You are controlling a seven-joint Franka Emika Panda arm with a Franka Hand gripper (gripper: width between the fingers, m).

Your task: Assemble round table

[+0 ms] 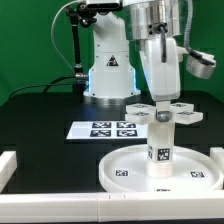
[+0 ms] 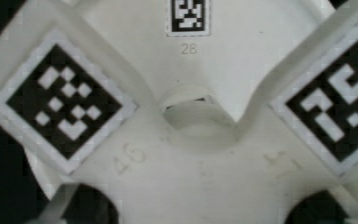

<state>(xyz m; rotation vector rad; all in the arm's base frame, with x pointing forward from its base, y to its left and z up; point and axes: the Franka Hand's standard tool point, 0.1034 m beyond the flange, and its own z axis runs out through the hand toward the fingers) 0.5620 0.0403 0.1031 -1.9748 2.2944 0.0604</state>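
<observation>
The large rimmed round disc point(image 1: 125, 172) lies on the black mat at the front. The short thick cylinder point(image 1: 160, 140) stands upright on its middle. The small cross-shaped piece point(image 1: 160, 112) sits level on top of the cylinder. It fills the wrist view point(image 2: 176, 70), showing its tags and the notch between two arms. My gripper point(image 1: 160, 98) comes straight down onto it, the jaws closed on the middle of the cross. In the wrist view the gripper point(image 2: 197, 205) shows dark fingers point(image 2: 91, 205) either side of the white cross's middle.
The marker board point(image 1: 108, 129) lies on the mat behind the disc, toward the exterior view's left. The robot base point(image 1: 108, 70) stands at the back. White bars point(image 1: 8, 165) edge the mat at the left, front and right.
</observation>
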